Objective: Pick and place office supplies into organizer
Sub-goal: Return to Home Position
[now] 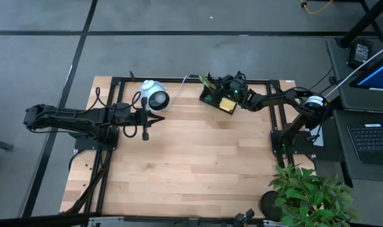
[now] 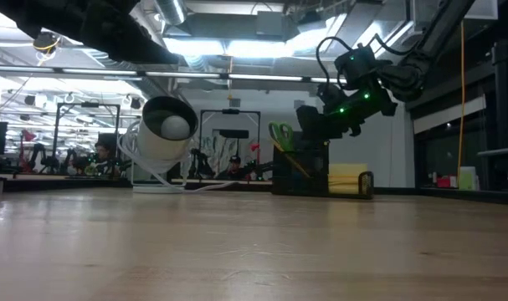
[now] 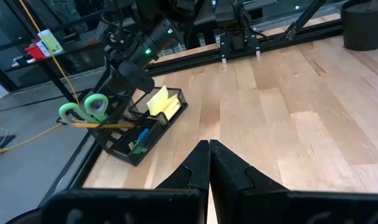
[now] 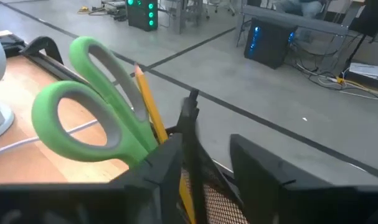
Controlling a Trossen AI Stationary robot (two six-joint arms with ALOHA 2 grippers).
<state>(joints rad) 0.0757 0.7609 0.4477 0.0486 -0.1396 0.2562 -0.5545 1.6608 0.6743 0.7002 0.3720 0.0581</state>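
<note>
1. At the far edge of the table [image 1: 197,170], right of centre, the organizer [image 3: 123,148] looks pretty loaded. Green-handled scissors [image 3: 83,111] and a pencil [image 4: 148,106] stand in it, and the yellow sticky pad [image 3: 159,102] sits in a side compartment. Something small and blue [image 3: 142,133] lies in the low tray part.
2. I can't spot any loose supplies on the wood in the high view, just the white round device [image 1: 156,96]. So I'd guess the sorting is basically done and only parking the arm is left.
3. The right gripper [image 4: 207,142] hangs just above the organizer, with its arm stretched in from the right side. Its fingers are apart with a clear gap, gripping nothing that I can see.
4. The left gripper [image 1: 145,132] waits left of the table's middle, well apart from the organizer. Its fingers are pressed together and empty.
</note>
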